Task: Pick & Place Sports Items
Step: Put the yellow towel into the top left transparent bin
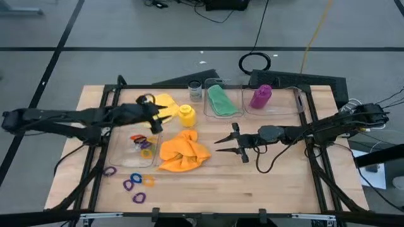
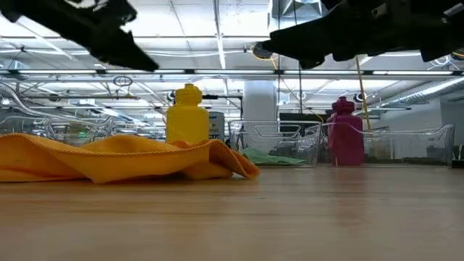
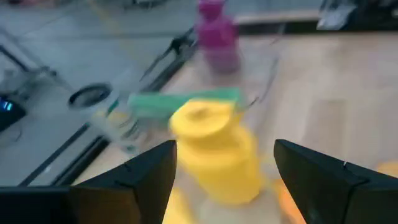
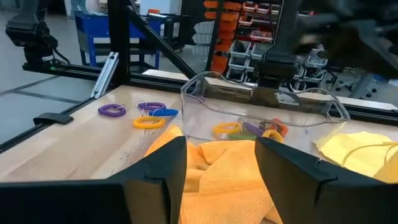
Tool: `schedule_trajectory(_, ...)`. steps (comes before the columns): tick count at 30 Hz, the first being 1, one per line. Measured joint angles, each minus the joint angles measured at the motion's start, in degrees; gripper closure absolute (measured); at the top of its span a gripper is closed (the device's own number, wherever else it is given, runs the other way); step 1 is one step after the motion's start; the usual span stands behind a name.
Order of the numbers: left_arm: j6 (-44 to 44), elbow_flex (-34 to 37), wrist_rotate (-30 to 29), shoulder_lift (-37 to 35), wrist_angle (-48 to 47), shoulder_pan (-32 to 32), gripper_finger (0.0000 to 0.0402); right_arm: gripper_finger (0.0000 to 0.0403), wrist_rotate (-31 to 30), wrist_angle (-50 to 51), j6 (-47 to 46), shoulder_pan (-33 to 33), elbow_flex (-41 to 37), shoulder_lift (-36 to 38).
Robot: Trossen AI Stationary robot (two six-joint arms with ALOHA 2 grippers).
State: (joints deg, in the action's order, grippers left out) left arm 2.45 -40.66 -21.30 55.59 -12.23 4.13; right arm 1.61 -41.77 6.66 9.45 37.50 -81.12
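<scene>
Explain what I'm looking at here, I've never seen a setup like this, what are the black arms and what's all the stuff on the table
These are two robot arms at a wooden table, each ending in a two-fingered gripper. One picture looks straight down, one sits at table height, and two come from cameras on the wrists. The left gripper hovers by a yellow bottle, jaws open around nothing. The right gripper waits beside an orange cloth, jaws also open and empty. A yellow cloth lies to the left of the bottle. Clear boxes hold a green cloth, a purple bottle and some coloured rings; more rings lie loose on the wood.
</scene>
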Motion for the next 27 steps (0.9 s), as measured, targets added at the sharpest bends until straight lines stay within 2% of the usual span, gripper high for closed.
schedule_trajectory(2, -0.3, 0.0, 2.1, -0.4, -2.1, 4.0, 0.0174, 0.0268, 0.0, 0.0, 0.0, 0.0, 0.0, 0.0)
schedule_trajectory(8, -1.4, 0.0, 13.3, 0.4, -7.2, 18.8, 0.0174, 0.0268, 0.0, 0.0, 0.0, 0.0, 0.0, 0.0)
schedule_trajectory(14, 0.6, -1.1, 16.8, 3.1, -10.8, 29.2, 0.0174, 0.0268, 0.0, 0.0, 0.0, 0.0, 0.0, 0.0)
schedule_trajectory(20, 2.0, -8.5, 17.0, 11.6, -20.5, 33.5, 0.0174, 0.0268, 0.0, 0.0, 0.0, 0.0, 0.0, 0.0)
schedule_trajectory(27, 5.4, -17.1, 16.9, 24.0, -29.3, 34.9, 0.0174, 0.0268, 0.0, 1.3, 0.1, 0.0, 0.0, 0.0)
